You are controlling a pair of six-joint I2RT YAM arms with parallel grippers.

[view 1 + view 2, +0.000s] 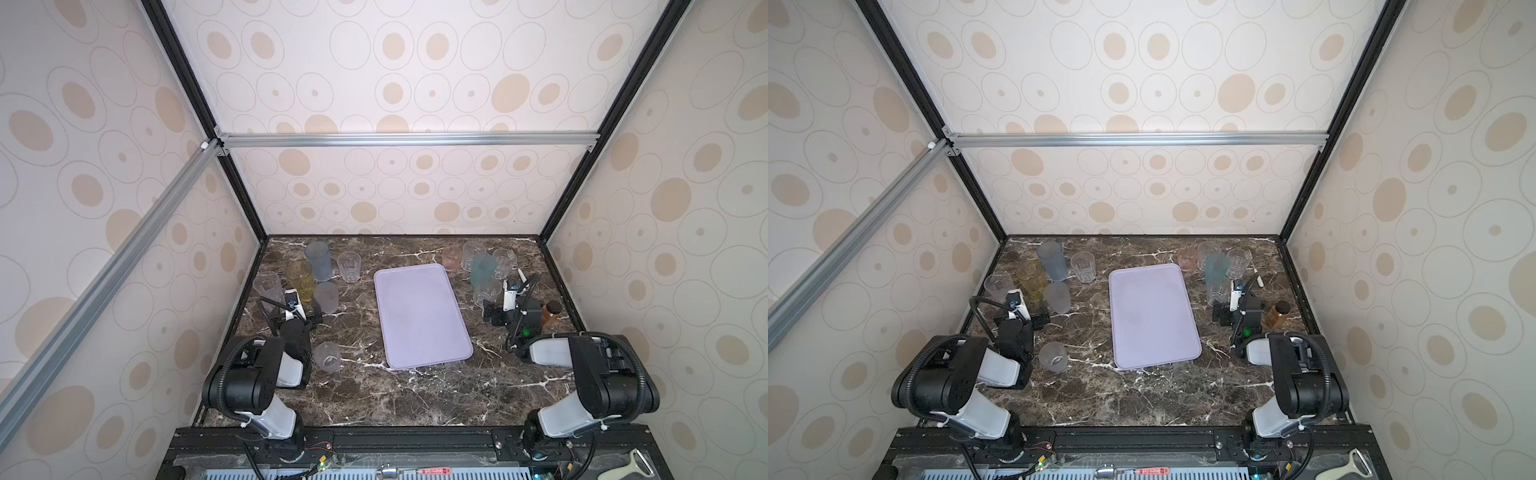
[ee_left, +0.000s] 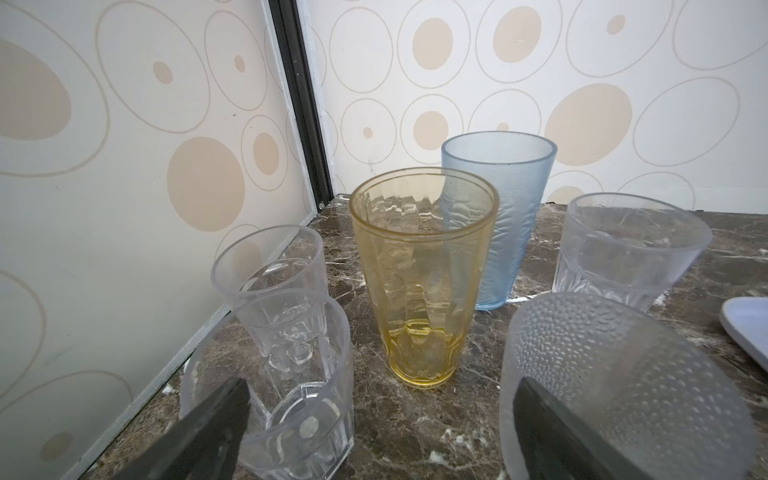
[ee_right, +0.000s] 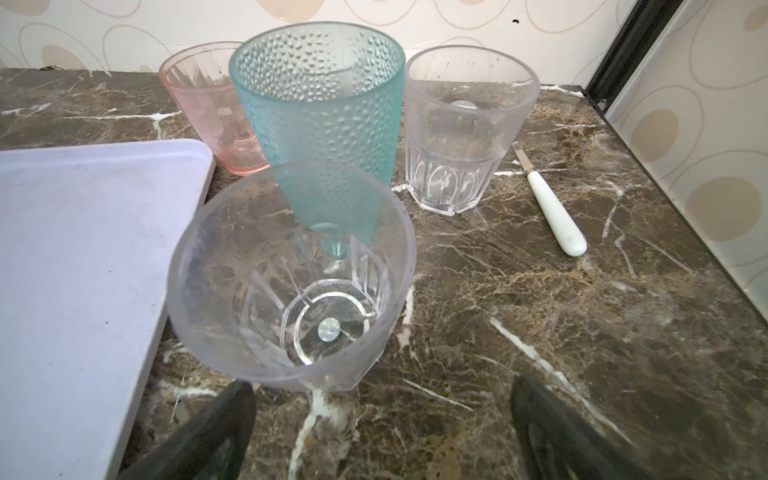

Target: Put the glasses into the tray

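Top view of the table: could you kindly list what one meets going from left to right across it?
Clear glass, amber glass, grey-blue glass, clear faceted glass, tray, pink glass, teal glass, white-handled utensil, amber bottle.

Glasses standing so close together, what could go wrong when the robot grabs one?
Reaching for the amber glass, the open left pincer might knock the dotted frosted glass beside it. The right pincer could push the clear glass into the tall teal glass just behind and tip it.
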